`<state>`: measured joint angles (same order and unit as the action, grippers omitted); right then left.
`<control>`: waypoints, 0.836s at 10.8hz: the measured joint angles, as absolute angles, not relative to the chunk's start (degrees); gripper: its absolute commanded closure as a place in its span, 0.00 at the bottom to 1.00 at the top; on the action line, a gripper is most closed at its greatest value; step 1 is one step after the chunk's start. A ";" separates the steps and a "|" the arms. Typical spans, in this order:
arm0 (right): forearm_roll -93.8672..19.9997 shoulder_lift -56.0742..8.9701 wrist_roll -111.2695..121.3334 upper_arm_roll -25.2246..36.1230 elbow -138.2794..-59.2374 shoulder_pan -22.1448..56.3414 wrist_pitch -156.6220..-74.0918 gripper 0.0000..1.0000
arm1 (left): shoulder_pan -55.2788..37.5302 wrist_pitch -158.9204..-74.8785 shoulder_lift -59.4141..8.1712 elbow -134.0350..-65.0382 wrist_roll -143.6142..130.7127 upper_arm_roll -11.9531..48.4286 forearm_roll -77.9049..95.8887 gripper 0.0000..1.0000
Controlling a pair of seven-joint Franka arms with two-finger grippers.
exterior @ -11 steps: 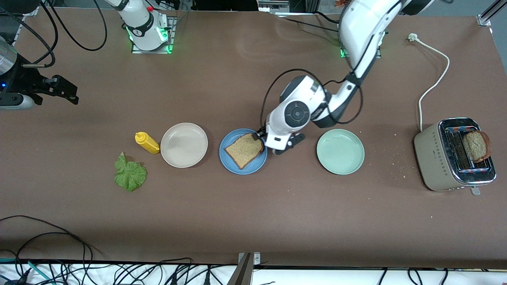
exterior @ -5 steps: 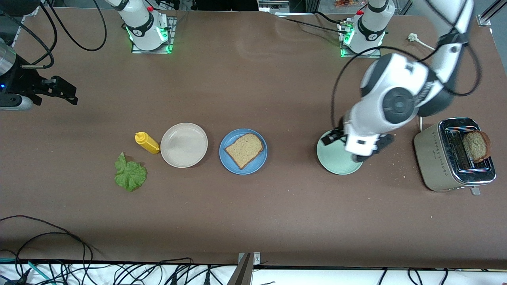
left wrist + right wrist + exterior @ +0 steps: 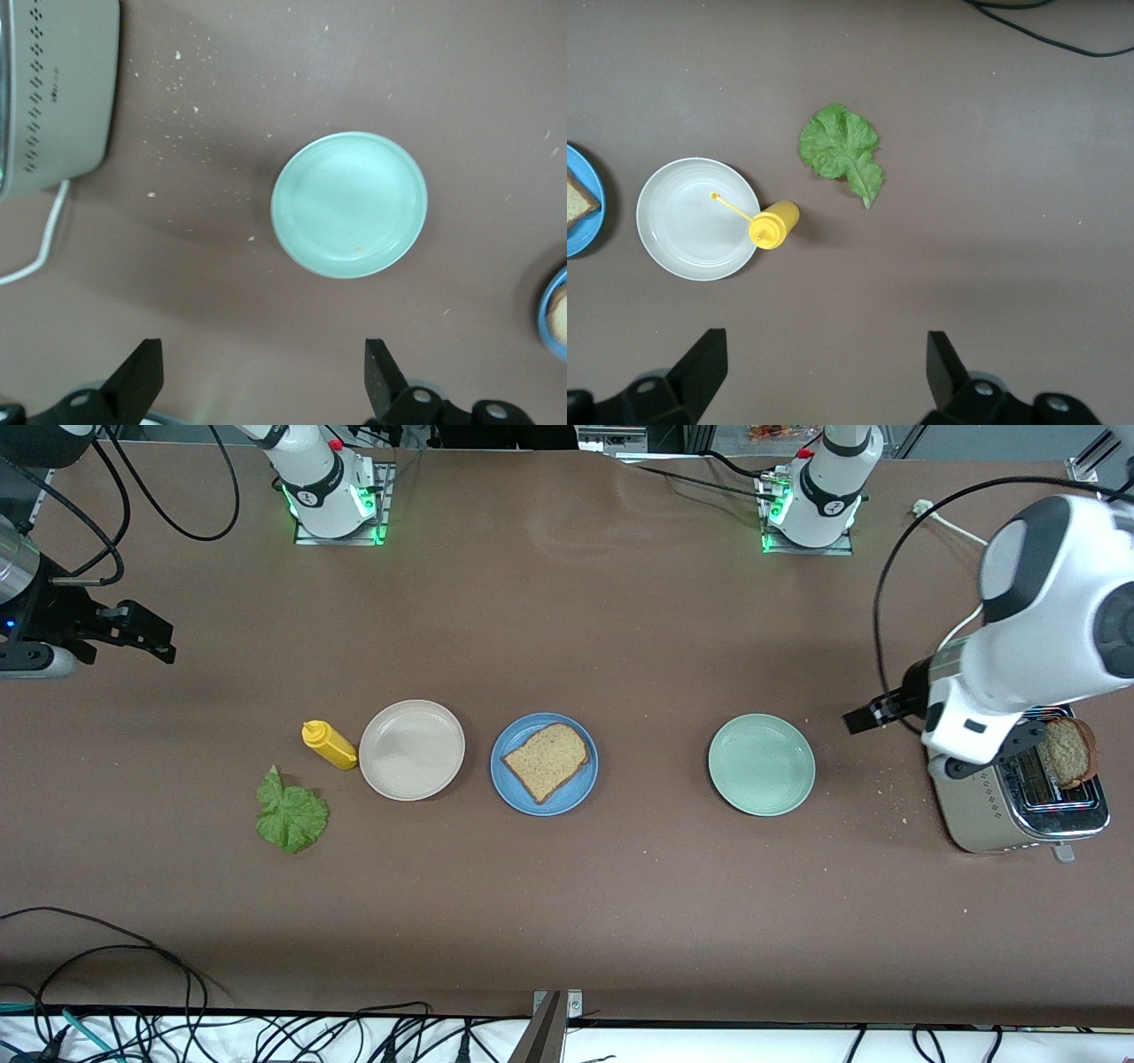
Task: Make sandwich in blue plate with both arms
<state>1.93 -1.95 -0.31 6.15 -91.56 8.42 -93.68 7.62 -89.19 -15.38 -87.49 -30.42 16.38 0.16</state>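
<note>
Swinging away from the blue plate toward the toaster at the left arm's end of the tabletop: the left end effector, a second ago touching the plate's rim, half a second ago over the pale green plate, now up in the air just beside the toaster. Fingers spread wide and released, nothing held; confirmed in the left wrist view, both fingertips apart above bare tabletop, green plate below.

Left on the blue plate: one slice of brown wholegrain bread, flat, unmoved through the arm's departure. First layer of the sandwich apparently placed and let go.

Sticking up from a toaster slot, toward the left arm's end from the blue plate: a second bread slice, partly hidden by the arm. Likely the left arm's next target, judging by its heading.

Toward the right arm's end from the blue plate: a beige plate, then a yellow mustard bottle just beside it, then a lettuce leaf slightly nearer the camera, untouched.

Waiting high at the right arm's end of the tabletop: the right end effector, fingers wide and empty, unchanged over the last second.

Remaining by this reckoning: lettuce onto the bread, then the second slice on top.
</note>
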 measured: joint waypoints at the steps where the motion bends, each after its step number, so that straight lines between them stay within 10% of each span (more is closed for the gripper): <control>1: 1.94 -2.01 -0.31 6.17 -91.56 8.41 -94.23 0.00 | 9.57 -87.86 -14.96 -87.50 -24.56 16.36 0.09 0.00; 9: 1.94 -8.36 -0.20 6.05 -91.56 8.61 -95.04 0.00 | 16.11 -87.60 -14.76 -87.38 -10.54 16.45 -1.79 0.00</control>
